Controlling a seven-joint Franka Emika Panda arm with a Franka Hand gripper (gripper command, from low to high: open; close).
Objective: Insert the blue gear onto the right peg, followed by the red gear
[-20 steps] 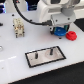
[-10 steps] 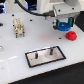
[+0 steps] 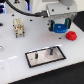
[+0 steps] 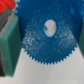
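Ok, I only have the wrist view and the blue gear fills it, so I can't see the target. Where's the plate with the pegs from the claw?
Observer: The plate lies nearer the exterior camera than the claw, and toward the exterior view's left of it.
Operator: And the taller peg?
Observer: The taller peg stands near the plate's end on the exterior view's right, with nothing on it.
Operator: Where's the red gear?
Observer: The red gear lies on the table just to the exterior view's right of the claw, apart from the plate.
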